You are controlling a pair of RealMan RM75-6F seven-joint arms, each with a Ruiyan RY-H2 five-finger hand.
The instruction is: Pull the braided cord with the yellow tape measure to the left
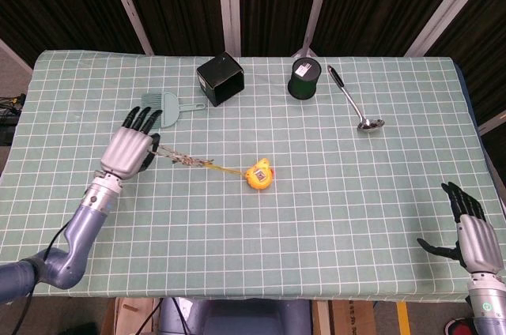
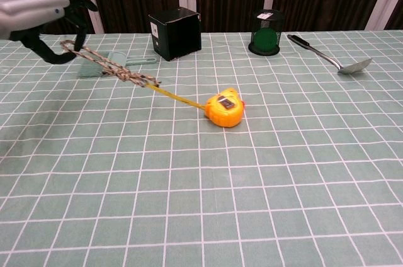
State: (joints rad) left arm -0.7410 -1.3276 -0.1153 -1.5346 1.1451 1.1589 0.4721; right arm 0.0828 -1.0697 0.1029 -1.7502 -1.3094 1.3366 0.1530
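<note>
The yellow tape measure lies on the green checked table, near the centre. A short yellow tape runs from it up-left to the braided cord. My left hand holds the cord's far end, fingers curled around it, and the cord is lifted off the cloth and taut. My right hand hovers at the table's lower right corner, fingers apart, holding nothing; the chest view does not show it.
A grey-green hand brush lies just beyond the left hand. A black box, a dark green cup and a ladle stand along the far side.
</note>
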